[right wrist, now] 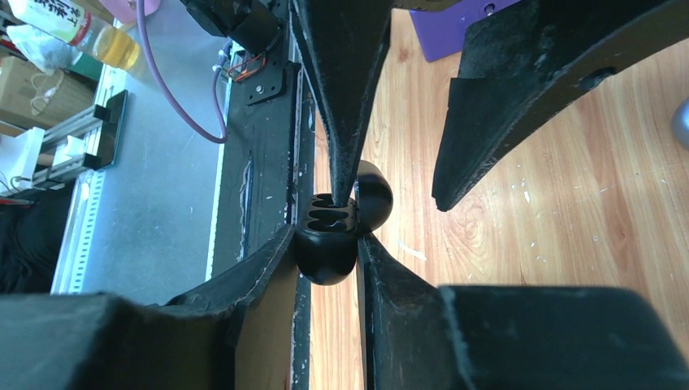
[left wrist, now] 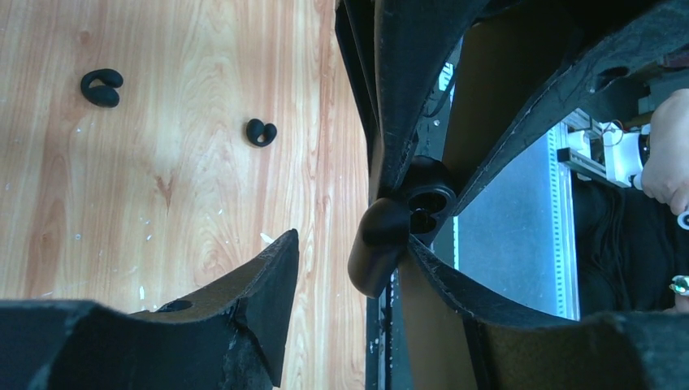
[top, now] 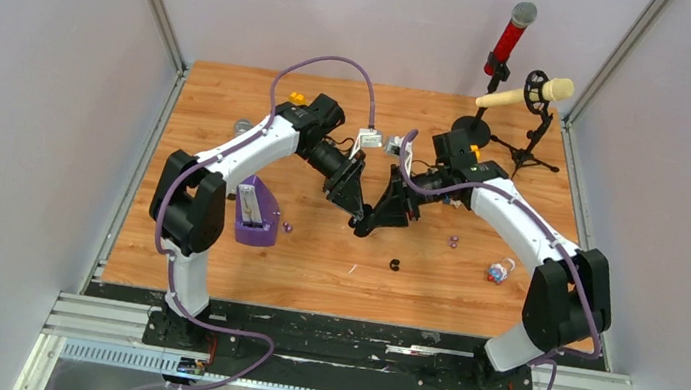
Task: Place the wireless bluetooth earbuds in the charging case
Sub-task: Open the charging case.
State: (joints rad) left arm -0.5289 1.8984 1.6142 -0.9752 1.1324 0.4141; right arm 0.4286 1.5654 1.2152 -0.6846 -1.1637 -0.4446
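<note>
At the left of the wooden surface [top: 234, 90] stood a purple case [top: 255, 213], with a purple bud [top: 287, 228] just to its right.

My two claws met at the middle. The left claw [left wrist: 346, 242] was released. Its fingers stood apart on either side of the raised lid of the black charging case [right wrist: 323, 260], one touching the lid near the hinge and the other clear of it. The right claw [right wrist: 327, 236] was clenched on the body of that case. The wells showed and, as far as I could tell, were empty.

The earbuds were not in yet. One black earbud [left wrist: 101, 87] and a second black earbud [left wrist: 261, 132] lay loose on the wood, apart from the case. Further right lay another purple bud [top: 454, 240], then a small figure with a loop.

I judged the step in hand to be getting the lid fully back and steady. To do it well, I would close the left claw slowly on the lid alone, never on the base, so the case was not twisted out of the right claw's hold. The right grip should be firm and level, with the wells facing up. Only with the lid resting open by itself would I let go and reach for a black earbud, which matches this case.
</note>
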